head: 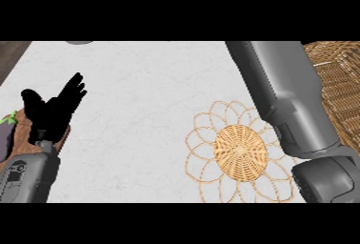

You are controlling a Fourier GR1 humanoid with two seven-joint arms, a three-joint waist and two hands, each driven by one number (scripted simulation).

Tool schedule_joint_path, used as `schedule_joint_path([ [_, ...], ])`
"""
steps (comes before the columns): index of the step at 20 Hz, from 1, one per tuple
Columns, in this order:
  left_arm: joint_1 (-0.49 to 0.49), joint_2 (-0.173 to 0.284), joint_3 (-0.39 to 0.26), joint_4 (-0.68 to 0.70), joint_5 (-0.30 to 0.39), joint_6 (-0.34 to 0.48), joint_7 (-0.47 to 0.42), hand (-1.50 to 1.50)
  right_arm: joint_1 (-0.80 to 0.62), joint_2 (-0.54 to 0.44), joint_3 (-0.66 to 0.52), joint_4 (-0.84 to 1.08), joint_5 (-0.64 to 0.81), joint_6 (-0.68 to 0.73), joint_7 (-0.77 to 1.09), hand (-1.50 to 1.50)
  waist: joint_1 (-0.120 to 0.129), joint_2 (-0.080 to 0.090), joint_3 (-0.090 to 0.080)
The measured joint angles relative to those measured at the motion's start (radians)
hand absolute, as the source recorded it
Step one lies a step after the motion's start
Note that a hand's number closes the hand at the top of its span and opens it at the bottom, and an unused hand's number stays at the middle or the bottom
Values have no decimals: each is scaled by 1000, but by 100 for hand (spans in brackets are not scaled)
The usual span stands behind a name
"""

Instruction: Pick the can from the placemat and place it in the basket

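The woven placemat (240, 151), a golden disc ringed with looping wire petals, lies on the white counter right of centre, and nothing stands on it. No can shows anywhere. The wicker basket (339, 81) sits at the right edge, partly hidden behind my right forearm (288, 95). That forearm runs from the lower right up past the picture's top, so the right hand is out of sight. My left hand (53, 112) rests open at the left, fingers up and holding nothing.
A wooden board (62, 138) lies at the left edge under my left hand, with a purple, green-stemmed vegetable (7, 136) on it. A small grey object (79, 42) peeks in at the top edge. White counter (141, 119) spreads between the hand and the placemat.
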Motion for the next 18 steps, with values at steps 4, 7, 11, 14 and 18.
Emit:
schedule_joint_path([
  [4, 7, -1, -3, -11, -6, 5, 2, 0, -55, -53, -49, 65, 56, 3, 9, 150, -4, 0, 1],
  [7, 13, -3, -3, -25, -5, 8, 13, 0, -86, -102, -80, 114, 100, 20, 24, 150, -5, -1, 1],
  [11, 19, -3, 4, -35, -4, 16, 19, 0, -69, -151, -110, 150, 148, 20, 26, 150, -18, -4, 1],
  [14, 27, 1, 11, -32, -3, 17, 22, 0, -45, -173, -134, 152, 170, 17, 25, 150, -30, -7, 2],
  [18, 39, 5, 23, -32, 2, 16, 19, 0, 4, -182, -166, 126, 177, 11, 13, 150, -44, -13, 2],
])
